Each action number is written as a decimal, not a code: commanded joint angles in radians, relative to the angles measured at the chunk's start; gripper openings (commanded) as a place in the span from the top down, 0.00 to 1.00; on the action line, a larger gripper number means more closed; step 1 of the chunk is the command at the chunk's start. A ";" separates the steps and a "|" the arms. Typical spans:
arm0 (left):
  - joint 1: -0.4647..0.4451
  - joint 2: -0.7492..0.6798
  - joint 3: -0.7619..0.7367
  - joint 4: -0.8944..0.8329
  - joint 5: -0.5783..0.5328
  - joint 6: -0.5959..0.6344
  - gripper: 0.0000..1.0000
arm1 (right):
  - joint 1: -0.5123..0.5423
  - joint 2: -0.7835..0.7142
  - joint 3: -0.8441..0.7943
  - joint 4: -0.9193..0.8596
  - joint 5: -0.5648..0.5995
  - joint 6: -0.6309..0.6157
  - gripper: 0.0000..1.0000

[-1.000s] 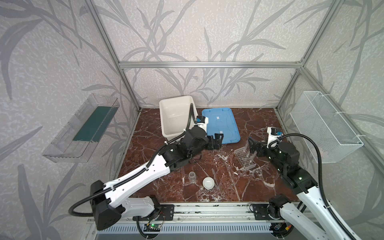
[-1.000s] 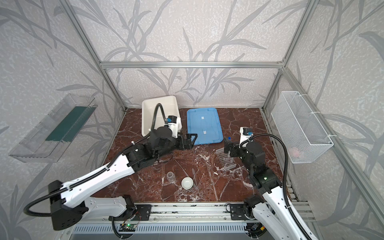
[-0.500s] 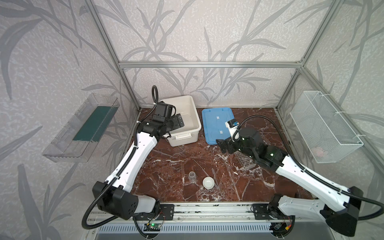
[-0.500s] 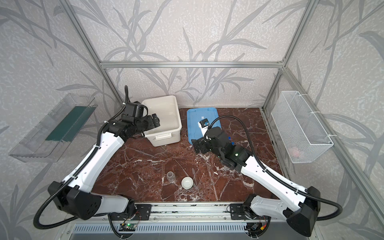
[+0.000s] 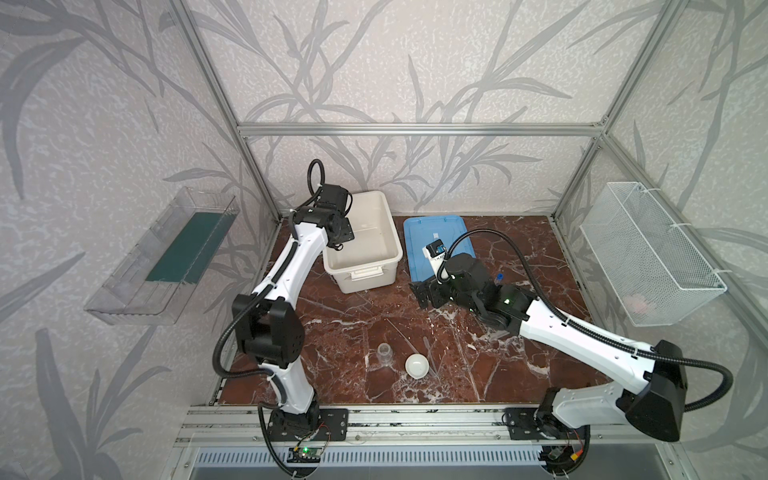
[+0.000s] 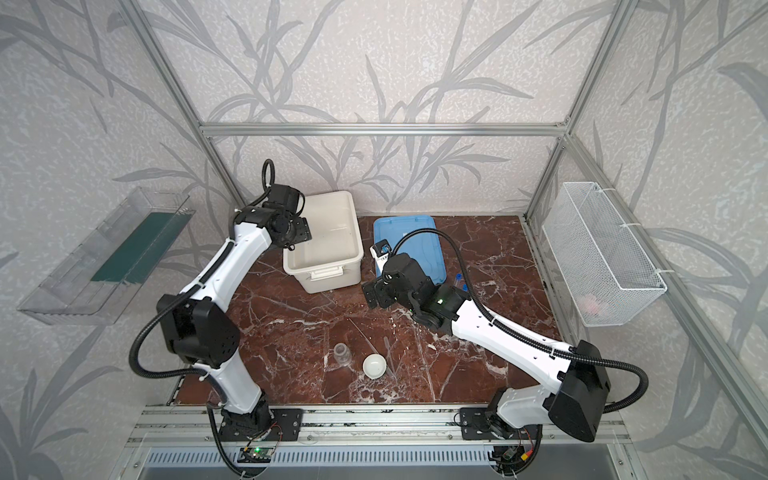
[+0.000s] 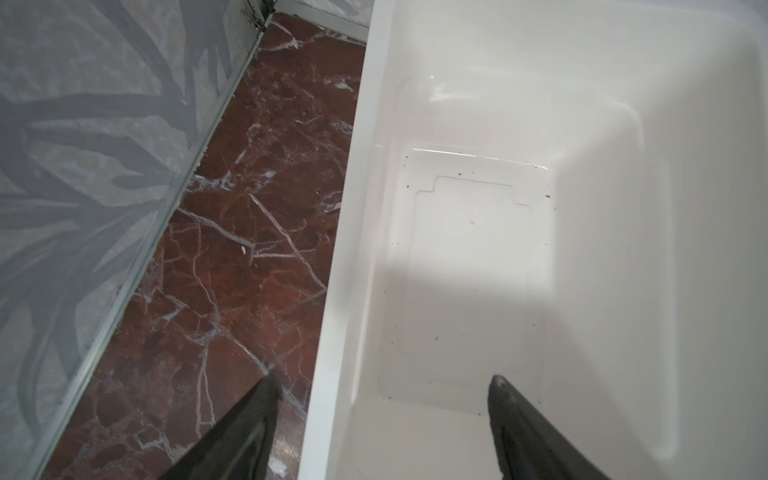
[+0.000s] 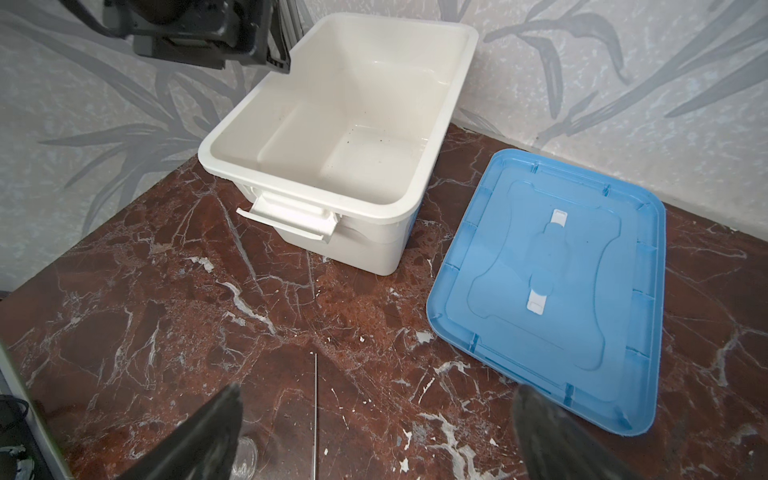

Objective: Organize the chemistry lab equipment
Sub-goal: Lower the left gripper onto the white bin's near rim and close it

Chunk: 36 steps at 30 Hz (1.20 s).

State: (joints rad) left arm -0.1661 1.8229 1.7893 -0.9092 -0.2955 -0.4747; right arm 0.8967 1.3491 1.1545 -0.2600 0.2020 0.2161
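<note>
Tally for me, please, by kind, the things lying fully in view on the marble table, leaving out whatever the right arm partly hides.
Large white plastic tub: 1
Small clear beaker: 1
Small white round dish: 1
Thin clear pipettes: 2
Total: 5

Nothing legible shows anywhere. Small dark print on the white camera mount behind the right pincer is too blurred to read.
</note>
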 commanded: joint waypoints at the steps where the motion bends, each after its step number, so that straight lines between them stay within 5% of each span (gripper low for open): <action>1: 0.026 0.073 0.082 -0.089 -0.126 0.007 0.25 | 0.002 -0.033 -0.037 0.050 0.017 0.011 0.01; 7: 0.049 0.204 0.198 -0.139 -0.081 -0.008 0.32 | 0.002 -0.042 -0.064 0.064 0.040 -0.005 0.00; 13: 0.056 0.262 0.229 -0.160 -0.012 -0.050 0.59 | 0.002 -0.050 -0.088 0.080 0.046 -0.007 0.00; 21: 0.058 0.215 0.200 -0.203 0.041 -0.143 0.78 | 0.002 -0.044 -0.108 0.096 0.040 -0.003 0.00; 29: 0.050 0.007 -0.053 -0.051 0.130 -0.387 0.79 | 0.002 -0.060 -0.119 0.094 0.031 0.012 0.00; 36: -0.007 -0.254 -0.407 0.208 0.051 -0.611 0.78 | 0.002 -0.105 -0.140 0.084 0.054 0.017 0.00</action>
State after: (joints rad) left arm -0.1486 1.6348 1.4609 -0.8135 -0.1928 -0.9382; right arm 0.8967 1.2842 1.0229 -0.1848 0.2333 0.2188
